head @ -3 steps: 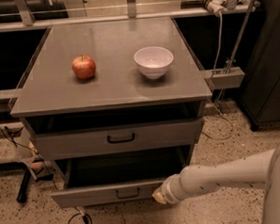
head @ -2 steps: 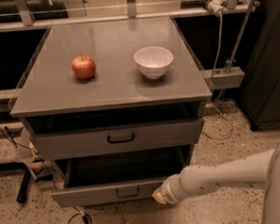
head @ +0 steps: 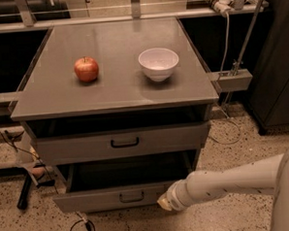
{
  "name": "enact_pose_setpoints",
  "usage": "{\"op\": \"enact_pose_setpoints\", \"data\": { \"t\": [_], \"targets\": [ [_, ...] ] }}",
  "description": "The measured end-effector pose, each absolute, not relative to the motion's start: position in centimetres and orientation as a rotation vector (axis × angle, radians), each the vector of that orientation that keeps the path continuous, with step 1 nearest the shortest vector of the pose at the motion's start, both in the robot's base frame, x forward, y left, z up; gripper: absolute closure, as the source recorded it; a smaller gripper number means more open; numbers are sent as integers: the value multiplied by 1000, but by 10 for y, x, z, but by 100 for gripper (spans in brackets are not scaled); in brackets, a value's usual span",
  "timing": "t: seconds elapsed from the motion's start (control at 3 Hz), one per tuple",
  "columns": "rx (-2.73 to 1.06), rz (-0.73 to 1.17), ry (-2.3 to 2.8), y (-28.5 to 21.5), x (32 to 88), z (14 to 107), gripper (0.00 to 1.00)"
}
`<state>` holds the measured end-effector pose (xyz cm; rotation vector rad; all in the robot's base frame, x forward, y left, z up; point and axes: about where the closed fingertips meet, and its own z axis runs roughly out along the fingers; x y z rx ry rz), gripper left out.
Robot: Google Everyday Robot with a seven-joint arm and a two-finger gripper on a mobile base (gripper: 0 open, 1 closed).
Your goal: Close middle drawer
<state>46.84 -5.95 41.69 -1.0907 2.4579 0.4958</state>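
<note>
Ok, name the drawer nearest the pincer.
The lower drawer, pulled out farthest, with the thin dull handle; the pincer is at its front's right end. The upper drawer has a bolder black handle.

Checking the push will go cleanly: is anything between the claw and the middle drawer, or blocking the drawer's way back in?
Nothing visible does. The claw sits at the right end of the middle drawer front, nothing between them. The dark drawer box shows no object blocking its way in.
</note>
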Motion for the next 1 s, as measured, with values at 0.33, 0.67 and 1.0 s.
{"op": "enact_pose_setpoints", "data": {
  "t": [0.33,0.67,1.0],
  "targets": [
    [-1091,496,2458,-59,468,417,11],
    [-1091,496,2458,-59,468,417,0],
    [-1091,496,2458,-59,468,417,0]
  ]
}}
